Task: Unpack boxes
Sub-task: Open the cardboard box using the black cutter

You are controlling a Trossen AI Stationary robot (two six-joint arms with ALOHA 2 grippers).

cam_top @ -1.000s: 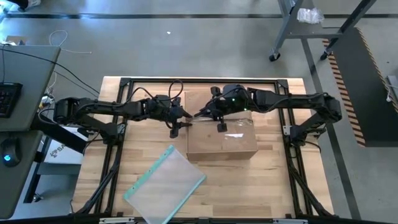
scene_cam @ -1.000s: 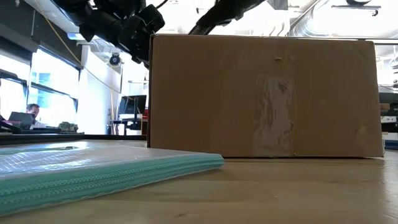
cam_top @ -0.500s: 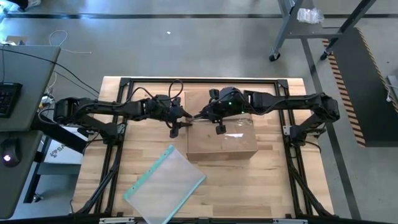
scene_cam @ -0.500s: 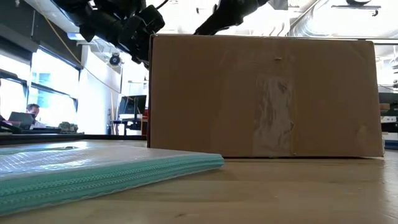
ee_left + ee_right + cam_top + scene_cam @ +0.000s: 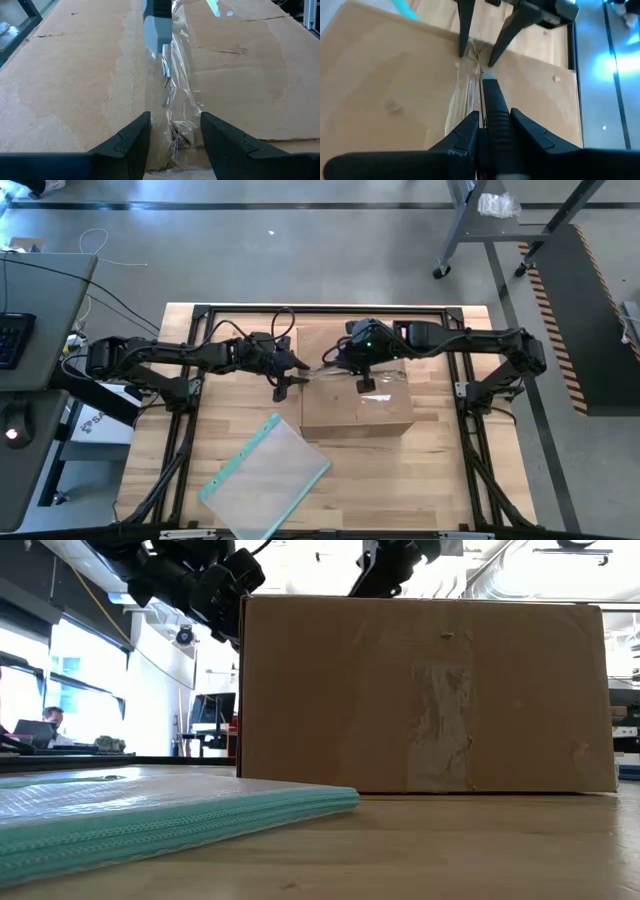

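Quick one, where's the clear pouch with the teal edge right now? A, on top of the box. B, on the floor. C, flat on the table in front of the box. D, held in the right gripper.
C: the high view shows the pouch lying flat on the table, apart from the cardboard box and from both arms.

You see a plain brown cardboard box in the middle of the high view, with a strip of clear, shiny tape along its seam (it is wrinkled and gives white reflections). At the lower left of that view lies a clear plastic pouch with a teal edge. The table is light wood with a fine grain, framed by black bars. Both arms are dark, nearly black. The right gripper holds a grey tool.
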